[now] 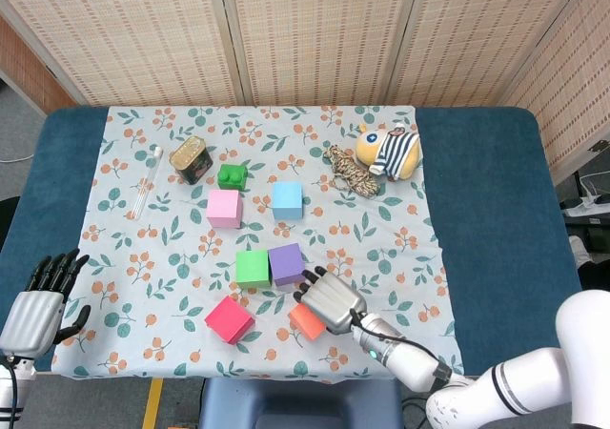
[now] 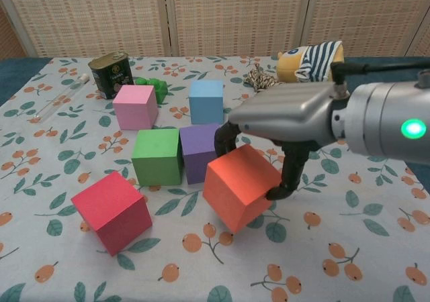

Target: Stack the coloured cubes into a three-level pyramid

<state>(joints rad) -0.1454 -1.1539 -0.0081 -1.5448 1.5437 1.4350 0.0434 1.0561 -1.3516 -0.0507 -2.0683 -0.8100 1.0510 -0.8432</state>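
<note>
Fingers [image 2: 225, 139] and thumb of your right hand [image 2: 282, 124] clamp opposite faces of the orange cube [image 2: 240, 186], tilted near the purple cube [image 2: 201, 151]; looks light, rigid, smooth — grip mid-face.

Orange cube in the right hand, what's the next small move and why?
Probably carry the orange cube toward the far side and set it down against the purple cube. The right hand grips it tilted, apparently off the cloth, while the purple cube sits touching the green cube, a likely start of the base row.
</note>
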